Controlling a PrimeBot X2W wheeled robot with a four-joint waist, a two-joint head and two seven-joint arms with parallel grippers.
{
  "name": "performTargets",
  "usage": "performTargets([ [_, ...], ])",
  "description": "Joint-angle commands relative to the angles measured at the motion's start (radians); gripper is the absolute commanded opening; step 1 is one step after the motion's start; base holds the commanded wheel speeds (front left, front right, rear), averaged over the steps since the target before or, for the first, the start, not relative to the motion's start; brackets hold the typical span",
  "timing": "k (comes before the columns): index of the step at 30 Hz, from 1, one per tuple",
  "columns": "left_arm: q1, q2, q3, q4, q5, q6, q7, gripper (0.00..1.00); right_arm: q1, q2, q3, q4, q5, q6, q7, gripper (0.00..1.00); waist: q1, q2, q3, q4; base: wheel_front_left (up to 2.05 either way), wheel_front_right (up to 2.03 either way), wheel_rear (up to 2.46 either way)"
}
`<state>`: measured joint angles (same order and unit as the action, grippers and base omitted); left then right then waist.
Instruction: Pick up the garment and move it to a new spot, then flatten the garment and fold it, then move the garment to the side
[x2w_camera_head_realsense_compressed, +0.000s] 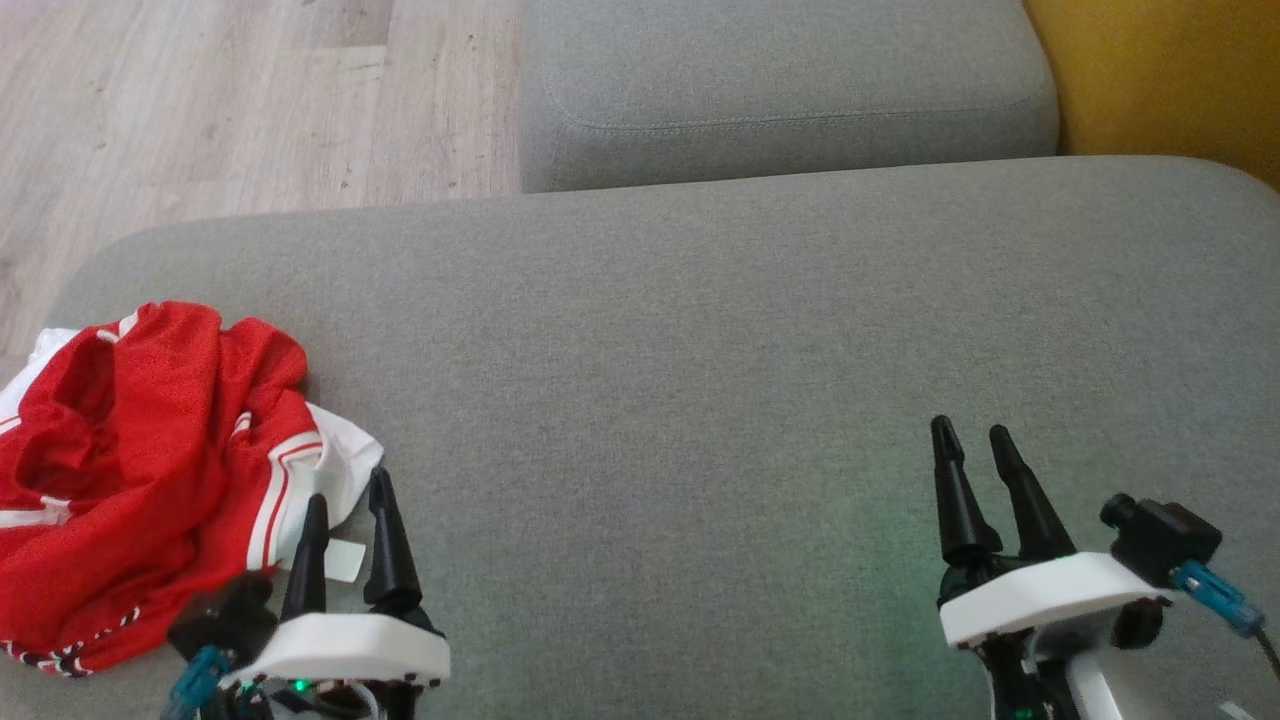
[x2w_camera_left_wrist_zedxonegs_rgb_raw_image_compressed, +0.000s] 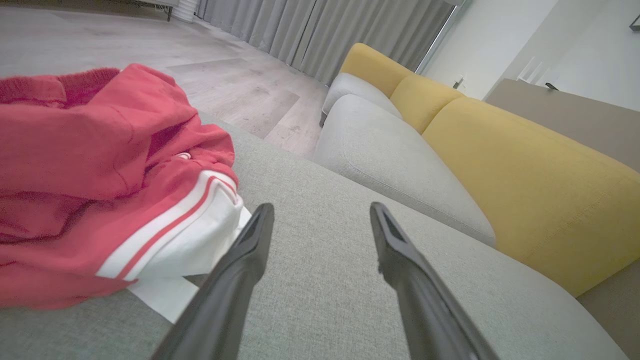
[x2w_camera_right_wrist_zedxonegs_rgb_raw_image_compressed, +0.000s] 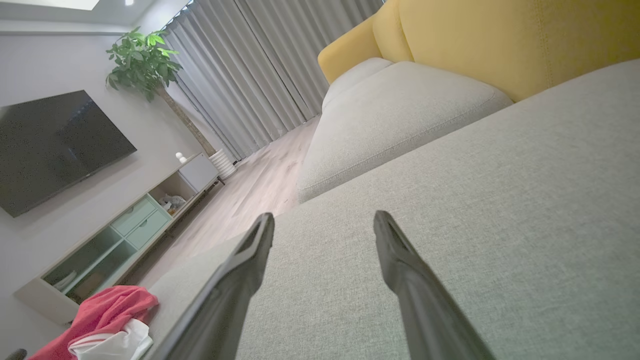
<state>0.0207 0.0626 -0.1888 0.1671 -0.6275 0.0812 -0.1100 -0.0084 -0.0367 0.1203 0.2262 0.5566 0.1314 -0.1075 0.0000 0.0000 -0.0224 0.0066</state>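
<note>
Pickup looks not yet begun: the crumpled red garment lies on the sofa seat just left of the left hand, which is spread and empty, perhaps grazing its white hem; the right hand, likewise released, sits well apart; next, swing left and pinch cloth.

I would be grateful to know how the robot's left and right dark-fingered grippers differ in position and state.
The left gripper stands right beside the crumpled red and white garment, fingertips by its white hem; the right gripper stands far from it, over bare grey sofa cushion. The right gripper's fingertips reach slightly further across the cushion than the left gripper's. Both are open and hold nothing.
</note>
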Motion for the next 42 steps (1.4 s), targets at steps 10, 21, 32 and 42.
performTargets([
  [10, -0.042, 0.019, -0.023, -0.064, 0.161, 0.037, -0.047, 1.00, -0.053, -0.010, 0.044, -0.054, -0.172, -0.001, -0.049, 1.00, 0.0000, 0.0000, -0.002, 0.001, 0.00, 0.00, 0.00],
  [21, -0.047, 0.021, -0.048, -0.081, 0.284, 0.067, -0.076, 1.00, -0.058, -0.011, 0.053, -0.058, -0.300, -0.001, -0.078, 1.00, 0.0000, 0.0000, 0.002, -0.001, 0.00, 0.00, 0.00],
  [32, -0.045, 0.021, -0.070, -0.082, 0.418, 0.094, -0.108, 1.00, -0.056, -0.012, 0.038, -0.045, -0.410, -0.001, -0.111, 1.00, 0.0000, 0.0000, 0.003, -0.002, 0.00, 0.00, 0.00],
  [42, -0.036, 0.012, -0.068, -0.067, 0.524, 0.110, -0.138, 1.00, -0.057, -0.013, 0.034, -0.026, -0.519, -0.001, -0.140, 1.00, 0.0000, 0.0000, -0.005, -0.002, 0.00, 0.00, 0.00],
])
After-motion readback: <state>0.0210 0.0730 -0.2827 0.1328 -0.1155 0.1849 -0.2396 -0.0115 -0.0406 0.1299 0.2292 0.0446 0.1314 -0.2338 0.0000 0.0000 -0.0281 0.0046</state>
